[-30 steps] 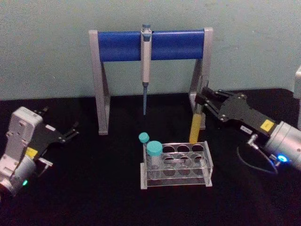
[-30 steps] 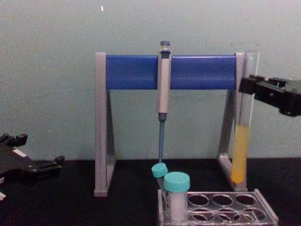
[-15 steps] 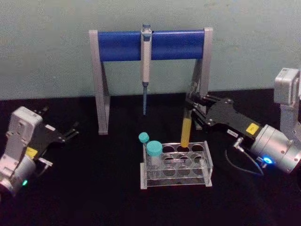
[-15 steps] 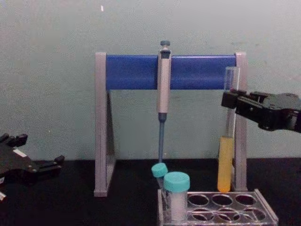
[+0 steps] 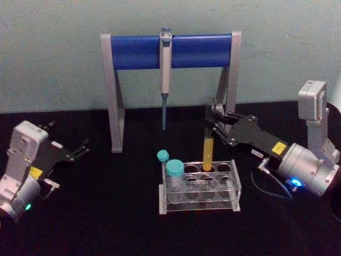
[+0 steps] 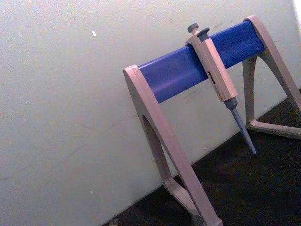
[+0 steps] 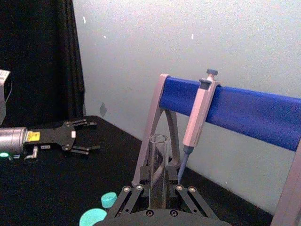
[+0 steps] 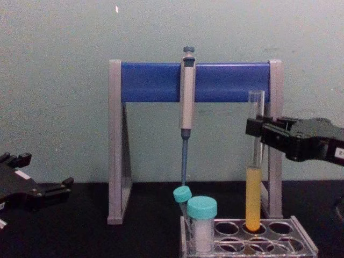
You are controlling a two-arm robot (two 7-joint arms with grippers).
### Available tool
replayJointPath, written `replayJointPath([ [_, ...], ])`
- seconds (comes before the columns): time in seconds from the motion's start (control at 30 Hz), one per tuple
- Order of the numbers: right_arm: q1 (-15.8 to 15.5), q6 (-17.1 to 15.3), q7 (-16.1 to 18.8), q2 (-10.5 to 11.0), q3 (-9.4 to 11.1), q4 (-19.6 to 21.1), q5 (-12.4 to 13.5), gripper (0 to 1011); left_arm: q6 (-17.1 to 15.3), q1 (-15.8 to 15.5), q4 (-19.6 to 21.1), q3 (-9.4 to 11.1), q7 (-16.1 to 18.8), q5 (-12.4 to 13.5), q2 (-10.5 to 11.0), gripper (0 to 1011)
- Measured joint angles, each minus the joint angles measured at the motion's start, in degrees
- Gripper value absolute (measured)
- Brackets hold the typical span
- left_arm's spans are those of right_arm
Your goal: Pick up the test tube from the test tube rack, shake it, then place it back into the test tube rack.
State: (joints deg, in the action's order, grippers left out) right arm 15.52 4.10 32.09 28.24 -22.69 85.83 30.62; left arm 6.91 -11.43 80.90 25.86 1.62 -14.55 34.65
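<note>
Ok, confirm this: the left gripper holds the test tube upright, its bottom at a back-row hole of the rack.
Not quite: the right gripper holds the test tube upright, its bottom at a back-row hole of the rack, as the chest view shows. The left gripper sits open at the far left.

The long, thin, clear glass test tube (image 8: 256, 115) is smooth and glossy. The low, clear plastic test tube rack (image 5: 200, 206) gleams too. The table (image 5: 106, 213) looks matt black. The right end effector (image 5: 210, 124) is matt black.
</note>
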Motion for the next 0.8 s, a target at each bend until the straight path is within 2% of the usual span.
replayJointPath([
  [0.8,1.9,-2.2,0.9,-0.9,-1.9,-4.2,-0.8,220,0.0,0.0,0.0,0.0,0.0,0.0,0.0,1001],
])
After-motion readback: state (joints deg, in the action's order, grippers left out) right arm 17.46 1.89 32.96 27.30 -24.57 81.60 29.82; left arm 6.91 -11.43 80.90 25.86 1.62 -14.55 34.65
